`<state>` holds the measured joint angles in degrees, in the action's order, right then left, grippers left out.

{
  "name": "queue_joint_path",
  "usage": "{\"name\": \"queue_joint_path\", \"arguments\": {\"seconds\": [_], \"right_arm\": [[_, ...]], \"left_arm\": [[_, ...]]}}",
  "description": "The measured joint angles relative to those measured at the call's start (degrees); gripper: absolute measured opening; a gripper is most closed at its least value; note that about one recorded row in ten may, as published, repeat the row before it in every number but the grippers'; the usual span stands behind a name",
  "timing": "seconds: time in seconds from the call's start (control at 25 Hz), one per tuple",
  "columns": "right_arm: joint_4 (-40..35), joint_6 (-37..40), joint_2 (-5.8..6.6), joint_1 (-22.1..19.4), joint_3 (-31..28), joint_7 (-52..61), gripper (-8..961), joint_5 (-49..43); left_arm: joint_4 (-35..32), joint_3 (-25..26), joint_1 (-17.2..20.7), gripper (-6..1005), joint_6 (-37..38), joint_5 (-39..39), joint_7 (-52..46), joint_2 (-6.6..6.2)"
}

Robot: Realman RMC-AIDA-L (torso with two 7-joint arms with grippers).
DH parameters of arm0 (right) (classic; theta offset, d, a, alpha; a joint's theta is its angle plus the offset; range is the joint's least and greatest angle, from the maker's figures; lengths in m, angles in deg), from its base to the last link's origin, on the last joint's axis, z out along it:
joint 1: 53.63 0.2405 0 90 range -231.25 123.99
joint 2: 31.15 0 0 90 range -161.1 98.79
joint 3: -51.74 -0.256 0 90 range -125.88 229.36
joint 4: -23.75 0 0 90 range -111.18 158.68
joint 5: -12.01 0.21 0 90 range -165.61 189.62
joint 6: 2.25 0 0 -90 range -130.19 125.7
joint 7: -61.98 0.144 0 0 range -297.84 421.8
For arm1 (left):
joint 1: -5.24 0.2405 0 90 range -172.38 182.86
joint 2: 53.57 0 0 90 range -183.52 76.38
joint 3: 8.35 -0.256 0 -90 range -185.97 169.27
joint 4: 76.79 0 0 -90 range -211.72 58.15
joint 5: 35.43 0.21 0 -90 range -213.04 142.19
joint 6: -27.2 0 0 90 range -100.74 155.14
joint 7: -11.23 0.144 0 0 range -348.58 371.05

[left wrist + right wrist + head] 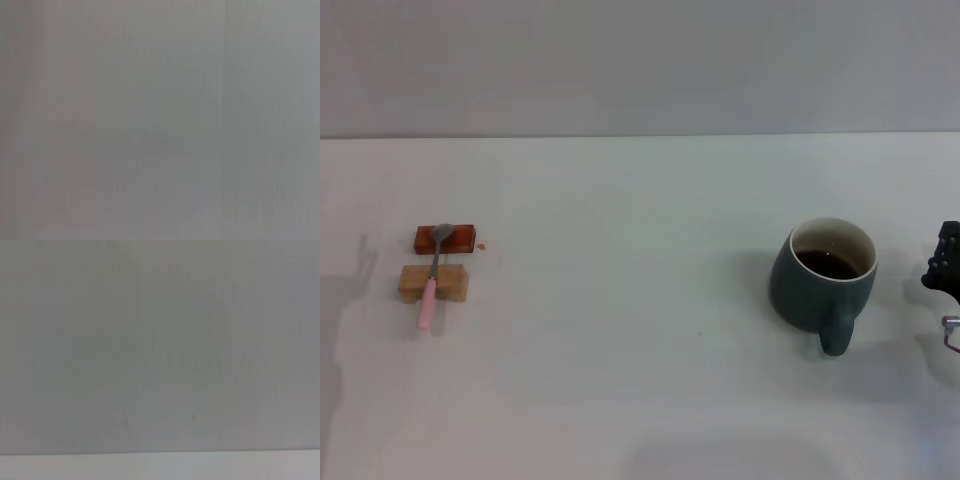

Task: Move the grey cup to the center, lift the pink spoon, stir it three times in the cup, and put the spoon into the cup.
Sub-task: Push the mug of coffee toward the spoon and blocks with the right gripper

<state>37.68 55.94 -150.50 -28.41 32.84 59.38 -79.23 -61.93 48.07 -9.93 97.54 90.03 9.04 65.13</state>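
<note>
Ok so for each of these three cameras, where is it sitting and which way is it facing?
Head view: on the robot's head, looking forward and down at the table, with the grey cup on the right and the pink spoon lying across two small blocks on the left; part of the right gripper shows at the right edge.
Left wrist view: on the left arm, facing a plain grey surface; no body part shows.
Right wrist view: on the right arm, likewise.
Shared: nothing I can identify across views.
</note>
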Motion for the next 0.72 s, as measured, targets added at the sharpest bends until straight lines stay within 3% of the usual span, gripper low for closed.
{"name": "queue_joint_path", "arguments": {"seconds": [0.72], "right_arm": [[0.7,0.0,-0.06,0.3,0.0,0.1,0,-1.3]], "left_arm": [[0.6,0.0,0.0,846,0.1,0.3,0.0,0.04]]}}
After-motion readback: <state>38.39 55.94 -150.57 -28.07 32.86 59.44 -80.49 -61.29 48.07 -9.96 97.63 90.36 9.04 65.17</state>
